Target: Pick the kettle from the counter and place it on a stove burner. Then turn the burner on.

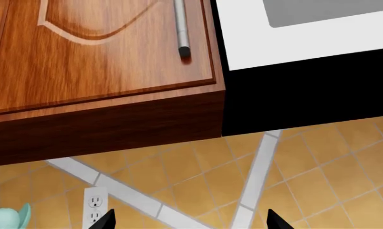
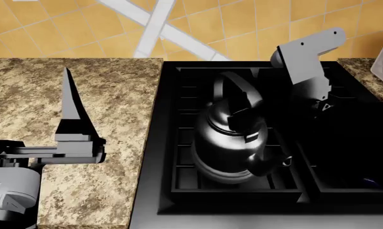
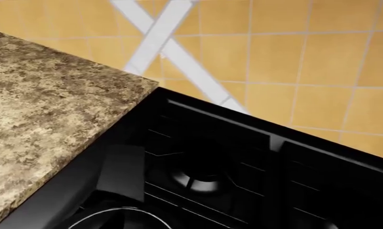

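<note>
The black range point(image 2: 178, 210) fills most of my head view, with the speckled counter point(image 2: 115, 95) to its left. The kettle point(image 2: 226, 148) stands upright on the front-left grate over the stove burner point(image 2: 185, 183). My right gripper point(image 2: 252, 126) is at its arched handle — whether the jaws clamp it, I cannot tell. My left gripper point(image 1: 188, 220) hangs spread wide, facing a wood cabinet point(image 1: 102, 71).
</note>
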Robot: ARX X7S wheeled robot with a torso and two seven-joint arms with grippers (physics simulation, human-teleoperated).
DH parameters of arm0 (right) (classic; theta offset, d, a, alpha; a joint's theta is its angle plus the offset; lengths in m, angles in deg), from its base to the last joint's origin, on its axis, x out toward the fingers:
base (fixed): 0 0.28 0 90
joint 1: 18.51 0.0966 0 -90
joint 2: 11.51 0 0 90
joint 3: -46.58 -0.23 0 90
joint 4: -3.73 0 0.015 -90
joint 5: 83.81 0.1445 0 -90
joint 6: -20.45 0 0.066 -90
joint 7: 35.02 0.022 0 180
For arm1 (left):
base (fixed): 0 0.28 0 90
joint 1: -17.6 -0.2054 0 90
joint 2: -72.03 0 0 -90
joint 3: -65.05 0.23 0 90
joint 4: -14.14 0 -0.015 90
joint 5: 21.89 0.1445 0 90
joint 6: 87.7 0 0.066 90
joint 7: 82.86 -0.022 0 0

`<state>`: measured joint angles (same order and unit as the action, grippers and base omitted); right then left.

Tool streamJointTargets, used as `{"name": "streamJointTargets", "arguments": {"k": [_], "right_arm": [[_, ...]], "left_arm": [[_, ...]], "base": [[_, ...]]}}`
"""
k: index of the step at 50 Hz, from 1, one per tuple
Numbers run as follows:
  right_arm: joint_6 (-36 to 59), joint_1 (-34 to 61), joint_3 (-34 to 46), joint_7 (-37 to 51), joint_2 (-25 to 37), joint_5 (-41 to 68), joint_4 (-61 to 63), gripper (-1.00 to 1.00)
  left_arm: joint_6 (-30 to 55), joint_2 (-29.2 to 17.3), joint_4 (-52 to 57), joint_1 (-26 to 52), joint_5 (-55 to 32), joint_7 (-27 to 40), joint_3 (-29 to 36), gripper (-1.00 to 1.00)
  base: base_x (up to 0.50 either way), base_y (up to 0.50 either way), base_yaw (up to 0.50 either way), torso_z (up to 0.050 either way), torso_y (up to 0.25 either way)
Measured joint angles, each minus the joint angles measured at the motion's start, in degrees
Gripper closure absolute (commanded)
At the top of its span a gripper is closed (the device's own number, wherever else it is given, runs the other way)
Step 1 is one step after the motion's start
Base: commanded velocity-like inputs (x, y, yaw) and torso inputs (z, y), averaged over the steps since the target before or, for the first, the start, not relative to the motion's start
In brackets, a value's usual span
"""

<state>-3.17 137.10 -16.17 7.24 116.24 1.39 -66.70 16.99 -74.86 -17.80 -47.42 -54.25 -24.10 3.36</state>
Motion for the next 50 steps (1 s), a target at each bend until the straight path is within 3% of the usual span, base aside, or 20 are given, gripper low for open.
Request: {"name": "streamJointTargets", "arguments": {"k": [50], "right_arm": [[-0.5, 0.8, -1.7, 5.6, 2.1, 8.5, 4.6, -1.0]], "left_arm": [[-1.4, -1.5, 0.0, 0.5, -0.3, 1.4, 1.2, -1.0]], "base": [[0.0, 0.0, 0.0, 0.0, 0.0]]}}
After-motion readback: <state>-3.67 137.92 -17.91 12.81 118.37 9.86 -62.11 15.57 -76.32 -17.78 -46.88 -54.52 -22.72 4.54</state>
